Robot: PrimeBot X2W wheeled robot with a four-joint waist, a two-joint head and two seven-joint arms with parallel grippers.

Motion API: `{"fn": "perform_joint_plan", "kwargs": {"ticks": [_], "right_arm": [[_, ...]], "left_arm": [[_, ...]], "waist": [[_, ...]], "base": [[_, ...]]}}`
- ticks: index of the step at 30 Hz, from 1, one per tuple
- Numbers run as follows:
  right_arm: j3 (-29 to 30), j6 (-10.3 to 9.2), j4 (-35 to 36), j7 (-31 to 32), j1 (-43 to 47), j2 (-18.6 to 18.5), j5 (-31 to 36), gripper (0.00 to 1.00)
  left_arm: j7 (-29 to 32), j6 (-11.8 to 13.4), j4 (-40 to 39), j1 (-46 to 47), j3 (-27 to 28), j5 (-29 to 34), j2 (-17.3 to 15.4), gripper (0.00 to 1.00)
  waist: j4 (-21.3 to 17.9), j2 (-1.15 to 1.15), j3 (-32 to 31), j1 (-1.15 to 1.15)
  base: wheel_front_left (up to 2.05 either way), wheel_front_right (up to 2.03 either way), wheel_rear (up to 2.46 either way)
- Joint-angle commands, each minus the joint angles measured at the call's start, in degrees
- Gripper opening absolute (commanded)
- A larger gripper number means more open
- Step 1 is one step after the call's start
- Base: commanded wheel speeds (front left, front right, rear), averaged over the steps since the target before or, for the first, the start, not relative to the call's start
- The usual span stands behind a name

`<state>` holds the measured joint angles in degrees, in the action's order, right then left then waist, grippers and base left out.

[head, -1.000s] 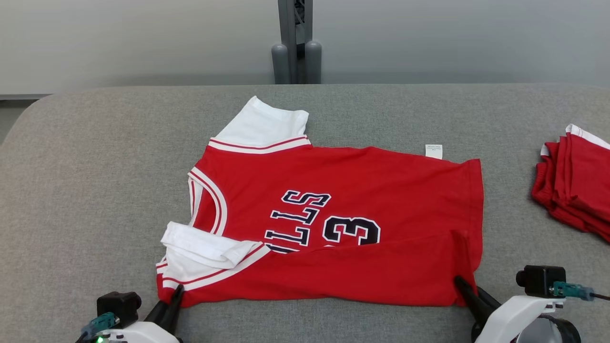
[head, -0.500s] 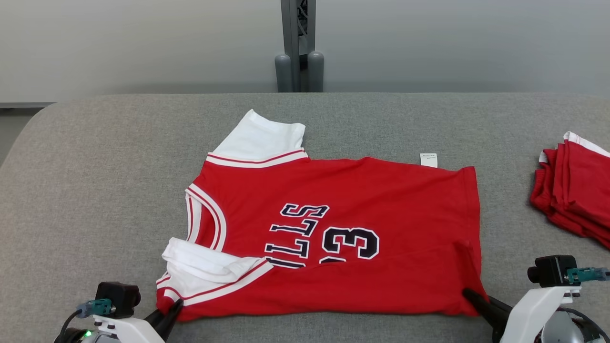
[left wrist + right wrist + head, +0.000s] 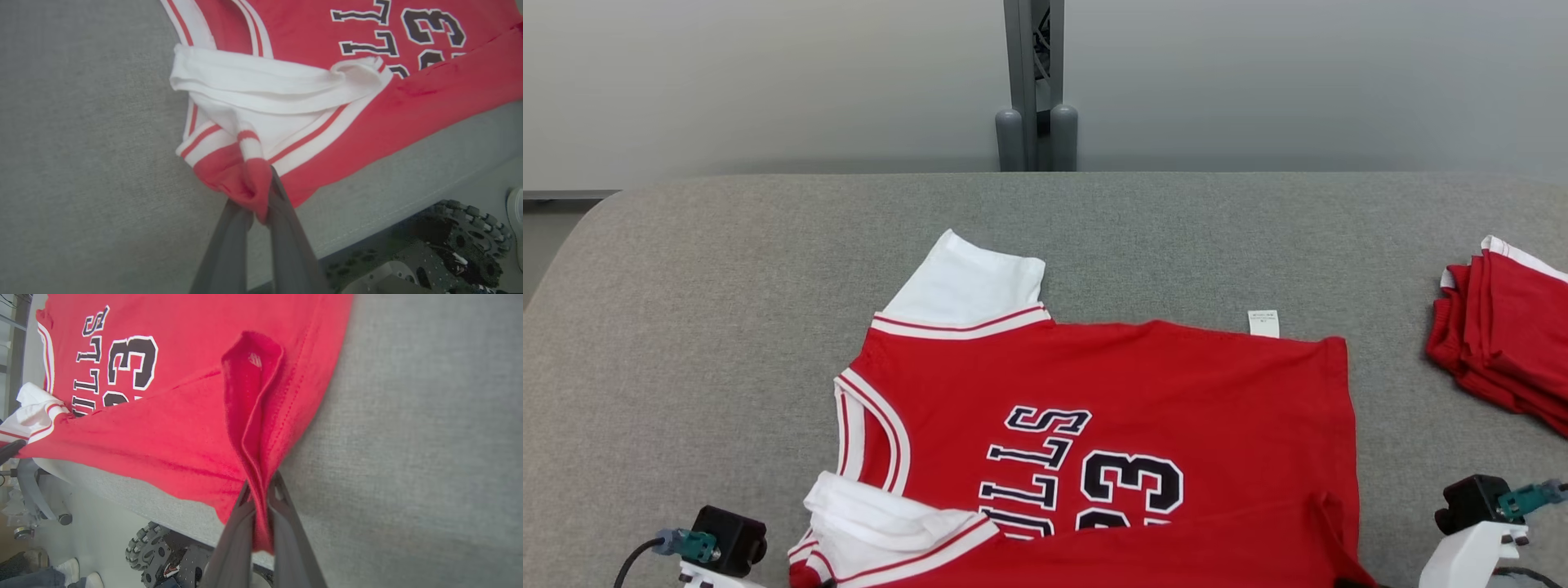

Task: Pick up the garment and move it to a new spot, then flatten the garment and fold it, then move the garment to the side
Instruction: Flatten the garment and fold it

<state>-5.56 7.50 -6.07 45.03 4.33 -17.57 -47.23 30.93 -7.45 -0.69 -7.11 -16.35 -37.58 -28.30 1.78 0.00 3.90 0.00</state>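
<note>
The garment (image 3: 1111, 384) is a red jersey with white sleeves and dark lettering, lying spread on the grey table (image 3: 686, 327), its near part folded over the number. In the left wrist view my left gripper (image 3: 261, 200) is shut on a bunched red corner of the garment (image 3: 367, 110) by the white sleeve. My right gripper (image 3: 261, 494) is shut on a pinched fold of the garment (image 3: 163, 428) at its hem corner. Both held corners sit close to the table's near edge.
A pile of folded red clothes (image 3: 1511, 327) lies at the table's right edge. A grey post (image 3: 1036, 122) stands behind the table. Below the near edge are the robot's wheeled base (image 3: 449, 245) and a person's shoes (image 3: 77, 575).
Both grippers have drawn back toward me, out past the bottom of the head view, dragging the garment toward the near edge. The camera has also tilted a little.
</note>
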Motion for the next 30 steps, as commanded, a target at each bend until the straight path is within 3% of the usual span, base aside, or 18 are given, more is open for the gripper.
{"fn": "perform_joint_plan", "kwargs": {"ticks": [1, 7, 13, 14, 15, 16, 24, 30], "right_arm": [[0.77, -0.02, 0.62, 1.35, 1.06, 0.14, 0.50, 0.00], [3.61, -0.02, 4.36, 6.63, 4.17, 2.07, 1.90, 0.00], [6.12, -0.02, 6.31, 9.47, 5.76, 4.06, 3.36, 0.00], [6.89, -0.02, 6.27, 9.67, 5.92, 4.55, 4.02, 0.00], [7.68, -0.02, 6.41, 9.65, 5.90, 5.08, 4.85, 0.22], [8.69, -0.02, 6.23, 9.57, 5.99, 5.86, 5.77, 1.00], [14.18, -0.02, 8.27, 8.23, 4.67, 8.14, 11.35, 1.00], [15.04, -0.02, 10.77, -4.32, 0.28, 6.35, 15.51, 1.00]], "left_arm": [[1.08, -0.02, -0.71, -0.93, -0.06, -0.81, -0.94, 0.00], [6.82, -0.02, -5.58, -4.09, -0.70, -4.34, -4.33, 0.00], [9.27, 0.78, -7.80, -5.41, -0.52, -5.65, -5.60, 0.00], [9.50, 0.94, -8.02, -5.47, -0.63, -5.49, -5.74, 0.36], [9.68, 1.13, -8.19, -5.55, -0.62, -5.40, -5.80, 1.00], [9.63, 1.44, -8.27, -5.69, -0.50, -5.50, -5.68, 1.00], [8.74, 4.02, -9.11, -5.72, 1.56, -3.42, -7.41, 1.00], [-2.81, 9.26, -8.16, -0.35, 7.32, 1.30, -4.28, 1.00]], "waist": [[0.10, 0.00, -0.08, 0.00], [0.44, 0.00, -0.32, 0.00], [0.60, 0.00, -0.19, 0.00], [0.59, 0.00, -0.15, 0.00], [0.59, 0.00, -0.10, 0.00], [0.61, 0.00, -0.05, 0.00], [0.62, 0.00, 0.59, 0.00], [0.71, 0.00, 1.31, 0.00]], "base": [[0.00, 0.00, 0.00], [0.00, 0.00, 0.00], [0.00, 0.00, 0.00], [0.00, 0.00, 0.00], [0.00, 0.00, 0.00], [0.00, 0.00, 0.00], [0.00, 0.00, 0.00], [0.00, 0.00, 0.00]]}}
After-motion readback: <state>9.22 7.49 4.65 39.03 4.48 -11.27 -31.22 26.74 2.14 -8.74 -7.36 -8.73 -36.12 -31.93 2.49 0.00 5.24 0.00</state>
